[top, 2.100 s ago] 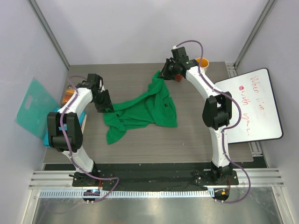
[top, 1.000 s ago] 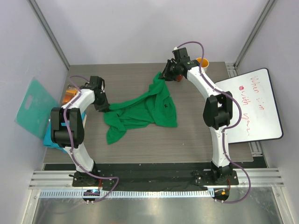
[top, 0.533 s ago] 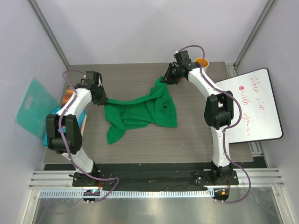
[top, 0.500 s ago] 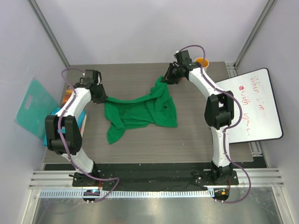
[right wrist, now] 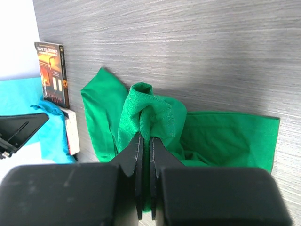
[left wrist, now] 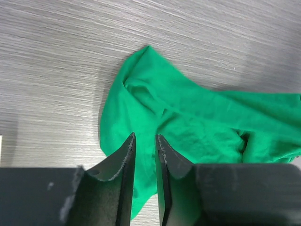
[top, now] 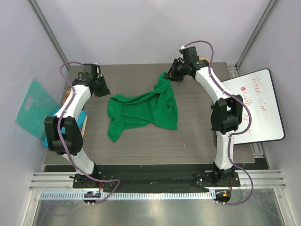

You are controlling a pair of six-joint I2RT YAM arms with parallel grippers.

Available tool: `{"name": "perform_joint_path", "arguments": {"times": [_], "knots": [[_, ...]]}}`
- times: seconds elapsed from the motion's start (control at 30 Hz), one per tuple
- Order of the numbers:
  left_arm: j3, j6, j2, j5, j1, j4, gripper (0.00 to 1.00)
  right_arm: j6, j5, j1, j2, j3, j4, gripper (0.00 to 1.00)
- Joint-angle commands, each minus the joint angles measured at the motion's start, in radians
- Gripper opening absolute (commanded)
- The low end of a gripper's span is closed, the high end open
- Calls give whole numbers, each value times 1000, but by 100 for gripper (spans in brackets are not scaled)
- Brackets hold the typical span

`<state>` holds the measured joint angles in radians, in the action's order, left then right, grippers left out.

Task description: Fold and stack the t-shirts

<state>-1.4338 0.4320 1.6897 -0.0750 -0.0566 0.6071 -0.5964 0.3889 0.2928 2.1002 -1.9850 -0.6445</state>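
The top external view looks steeply down from high above the near edge of the tabletop (top: 197, 141). It takes in the whole surface, with the green t-shirt (top: 146, 110) near its middle. The left wrist view sits close above the t-shirt's left end, facing down past the left fingers (left wrist: 124, 169), which rise from the bottom edge. The right wrist view hangs close at the t-shirt's far corner, with the right fingers (right wrist: 133, 162) likewise at the bottom. All 3 views share the t-shirt.
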Motion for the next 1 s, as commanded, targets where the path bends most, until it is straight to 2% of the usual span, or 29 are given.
{"name": "perform_joint_path", "arguments": {"times": [0.0, 0.23, 0.47, 0.7, 0.97], "knots": [[-2, -1, 24, -48, 6, -44, 25, 17, 28, 2, -59, 15, 16, 1], [22, -15, 22, -45, 6, -43, 36, 17, 27, 2, -51, 14, 14, 1], [13, -7, 83, -68, 5, -76, 37, 20, 28, 2, -49, 20, 16, 1], [-92, 20, 235, -101, 5, -104, 36, 20, 24, 2, -65, 49, 6, 1], [-131, 37, 277, -112, 6, -113, 36, 18, 10, 0, -80, 83, 3, 1]]}}
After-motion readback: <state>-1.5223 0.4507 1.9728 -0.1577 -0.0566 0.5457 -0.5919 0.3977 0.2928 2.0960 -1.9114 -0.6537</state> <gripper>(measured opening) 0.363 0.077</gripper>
